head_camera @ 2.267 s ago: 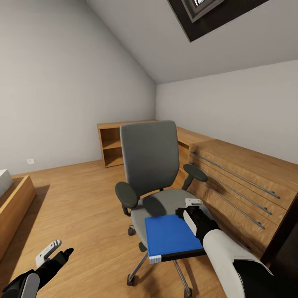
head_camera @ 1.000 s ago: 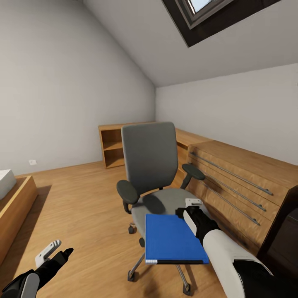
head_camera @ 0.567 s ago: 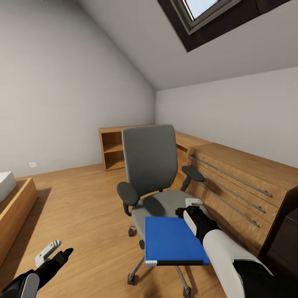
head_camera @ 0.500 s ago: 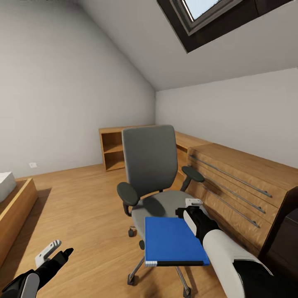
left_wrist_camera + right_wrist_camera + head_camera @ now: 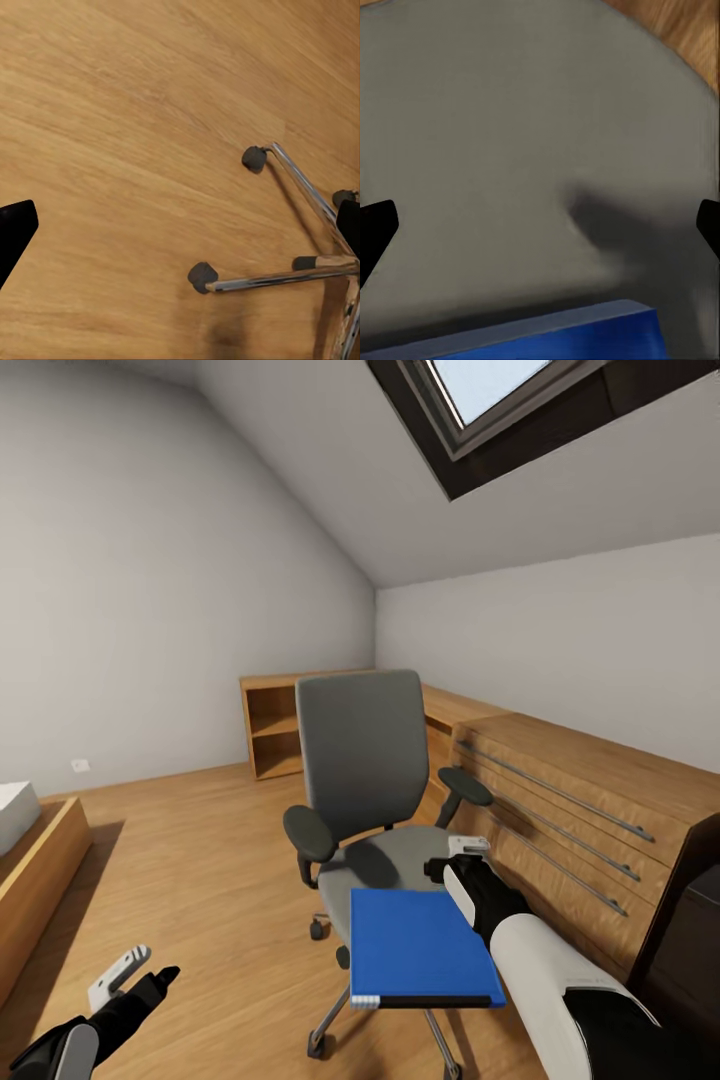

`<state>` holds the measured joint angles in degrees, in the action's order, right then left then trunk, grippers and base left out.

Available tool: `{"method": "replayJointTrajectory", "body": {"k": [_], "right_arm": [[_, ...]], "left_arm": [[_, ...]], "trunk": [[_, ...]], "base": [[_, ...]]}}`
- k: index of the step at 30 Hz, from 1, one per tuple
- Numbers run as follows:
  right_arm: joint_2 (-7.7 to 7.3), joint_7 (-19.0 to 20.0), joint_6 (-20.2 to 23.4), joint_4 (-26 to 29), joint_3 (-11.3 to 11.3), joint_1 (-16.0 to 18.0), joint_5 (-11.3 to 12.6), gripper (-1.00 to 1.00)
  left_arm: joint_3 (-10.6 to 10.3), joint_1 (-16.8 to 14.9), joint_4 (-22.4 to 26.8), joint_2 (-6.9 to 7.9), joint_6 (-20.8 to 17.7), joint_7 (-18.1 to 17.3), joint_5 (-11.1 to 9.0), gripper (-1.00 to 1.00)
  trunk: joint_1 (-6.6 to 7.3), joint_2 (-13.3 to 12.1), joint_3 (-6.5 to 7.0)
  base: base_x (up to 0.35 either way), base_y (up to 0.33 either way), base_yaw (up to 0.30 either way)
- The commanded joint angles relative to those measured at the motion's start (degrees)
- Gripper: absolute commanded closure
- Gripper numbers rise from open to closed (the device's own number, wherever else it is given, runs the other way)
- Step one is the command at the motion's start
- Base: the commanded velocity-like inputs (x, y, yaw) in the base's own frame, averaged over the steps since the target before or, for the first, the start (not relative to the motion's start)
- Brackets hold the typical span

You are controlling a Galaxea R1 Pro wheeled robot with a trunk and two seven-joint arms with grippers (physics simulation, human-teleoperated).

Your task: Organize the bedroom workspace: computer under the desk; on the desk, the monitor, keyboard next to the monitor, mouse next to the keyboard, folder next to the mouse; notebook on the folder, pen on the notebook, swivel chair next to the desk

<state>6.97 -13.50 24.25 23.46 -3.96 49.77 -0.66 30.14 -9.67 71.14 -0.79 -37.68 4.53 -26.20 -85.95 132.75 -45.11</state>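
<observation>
The right gripper [image 5: 462, 857] sits at the far right corner of the blue folder [image 5: 420, 947], but its fingers are tucked behind the wrist, so I cannot tell whether they are clamped on it. In the right wrist view the two dark fingertips [image 5: 376, 229] stand wide apart at either side, with the folder's edge below them. The folder lies level over the front of the swivel chair [image 5: 367, 760] seat, jutting out past its front edge. The left gripper [image 5: 130, 978] hangs low over bare wooden floor [image 5: 200, 860], fingers parted, holding nothing. The chair's chrome legs [image 5: 300, 225] and casters stand just beside it. A long wooden drawer cabinet [image 5: 580, 810] crowds the chair's right side.
</observation>
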Motion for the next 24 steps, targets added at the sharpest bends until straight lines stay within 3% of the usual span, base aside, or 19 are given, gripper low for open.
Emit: {"method": "replayJointTrajectory", "body": {"k": [1, 12, 19, 24], "right_arm": [[0.08, -0.10, 0.29, 0.48, -0.34, -0.01, -0.05, -1.00], [0.29, -0.13, 2.92, 10.49, -0.34, -2.36, 0.12, -1.00], [0.48, -0.11, 6.86, 20.78, -0.24, -7.75, 0.22, -1.00], [0.59, -0.07, 9.58, 27.89, -0.13, -11.60, 0.29, -1.00]], "left_arm": [[0.07, -0.04, -0.01, -0.03, -0.30, 0.47, -0.61, -1.00], [-0.11, -0.05, -1.25, 0.06, -0.28, 0.57, -0.59, -1.00], [-0.45, -0.05, -2.34, 0.10, -0.23, 0.63, -0.25, -1.00], [-0.50, -0.05, -4.29, 0.12, -0.21, 0.61, 1.28, -1.00]], "trunk": [[0.01, 0.03, 0.03], [0.01, 0.03, 1.01], [0.01, 0.03, 1.57], [0.01, 0.03, 1.80]], "base": [[0.000, 0.000, 0.000], [0.000, 0.000, 0.000], [0.000, 0.000, 0.000], [0.000, 0.000, 0.000]]}}
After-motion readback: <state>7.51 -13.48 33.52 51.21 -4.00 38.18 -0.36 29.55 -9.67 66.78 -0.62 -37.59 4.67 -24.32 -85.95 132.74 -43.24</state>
